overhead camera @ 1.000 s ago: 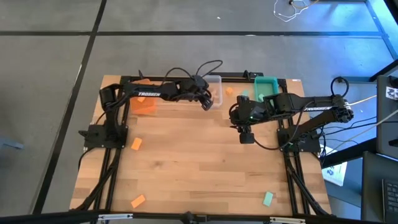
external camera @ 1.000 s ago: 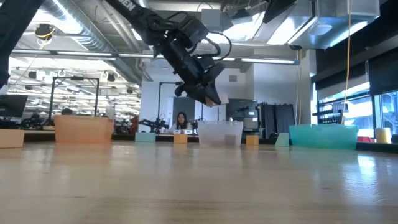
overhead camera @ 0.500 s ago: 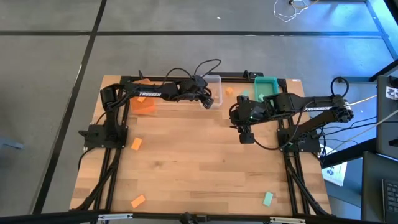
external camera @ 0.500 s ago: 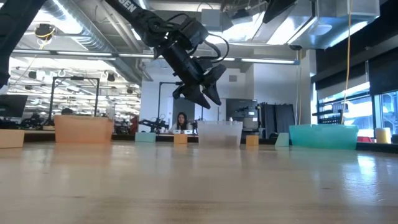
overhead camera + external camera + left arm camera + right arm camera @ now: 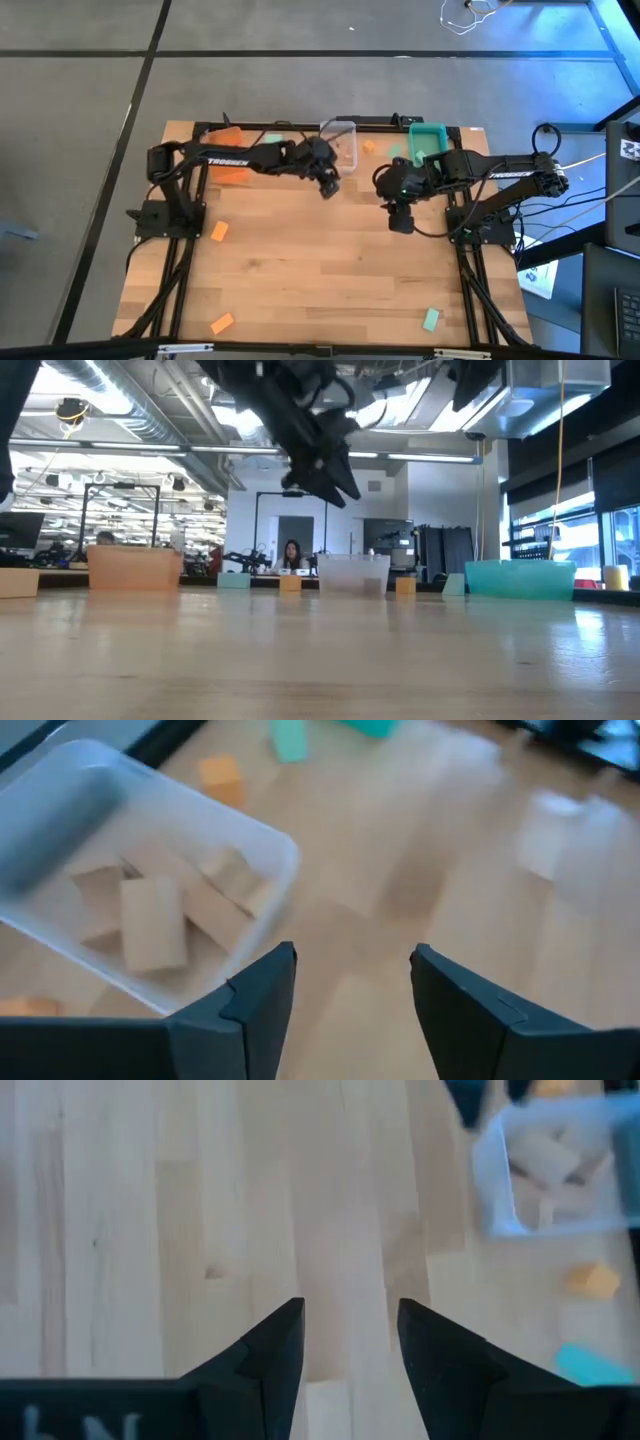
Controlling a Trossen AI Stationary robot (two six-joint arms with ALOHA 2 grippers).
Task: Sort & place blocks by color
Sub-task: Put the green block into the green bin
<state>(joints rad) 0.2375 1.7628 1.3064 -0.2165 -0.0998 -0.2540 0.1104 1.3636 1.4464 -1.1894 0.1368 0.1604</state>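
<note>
We saw the left gripper (image 5: 327, 186) with jaws apart and empty at six o'clock of the clear plastic bin (image 5: 340, 142) holding plain light wooden blocks (image 5: 152, 918). The right gripper (image 5: 401, 222) hovered over the wooden desk (image 5: 320, 270), jaws apart, empty.

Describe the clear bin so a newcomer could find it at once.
Look along the far edge of the wooden table, where three bins stand in a row. The clear bin is the middle one, between the orange bin and the teal bin. It alone is see-through and holds plain wood blocks.
</note>
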